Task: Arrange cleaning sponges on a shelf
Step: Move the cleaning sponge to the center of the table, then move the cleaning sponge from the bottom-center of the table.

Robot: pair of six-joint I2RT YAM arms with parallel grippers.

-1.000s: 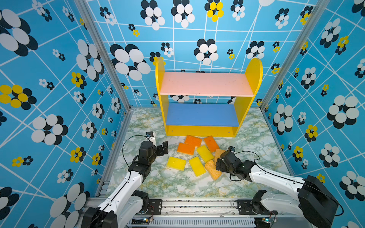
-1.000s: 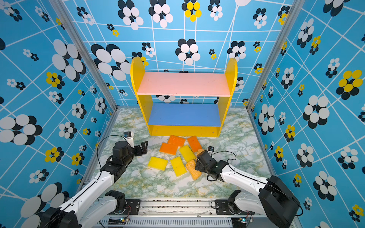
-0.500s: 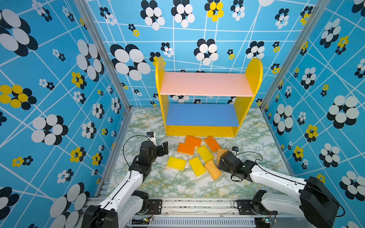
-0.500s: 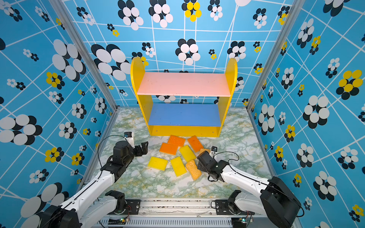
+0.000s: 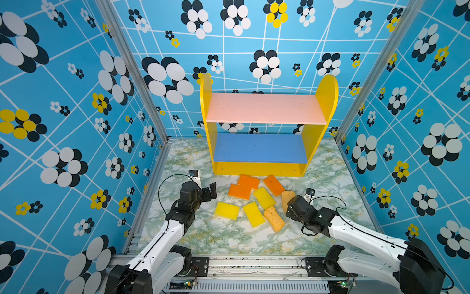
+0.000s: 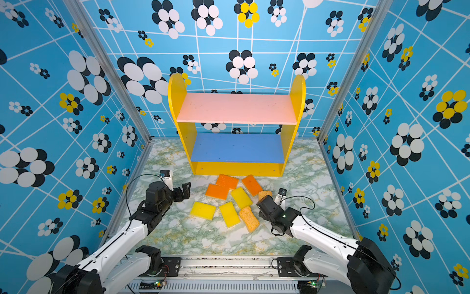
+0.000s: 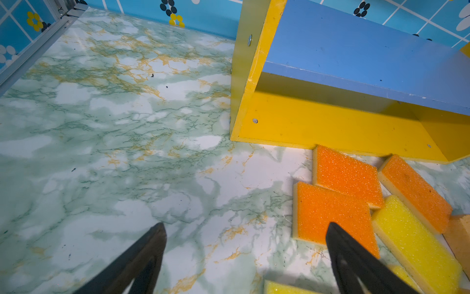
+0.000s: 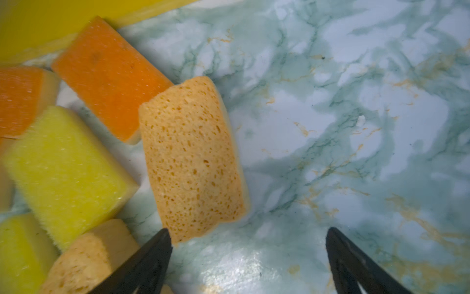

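While the shelf [image 5: 326, 101] stands at the back of the marble table [image 5: 229, 239], the cleaning sponges [image 5: 264, 198] lie loose on the tabletop just in front of its yellow base. Three orange ones lie nearest the shelf, three yellow ones nearer the arms, and two tan blocks toward the right arm. The left gripper [image 7: 245, 226] has its fingers spread wide with nothing between them, near an orange sponge [image 7: 330, 216]. The right gripper [image 8: 248, 230] is likewise wide apart and holds nothing; a tan sponge [image 8: 190, 157] lies just beside one fingertip.
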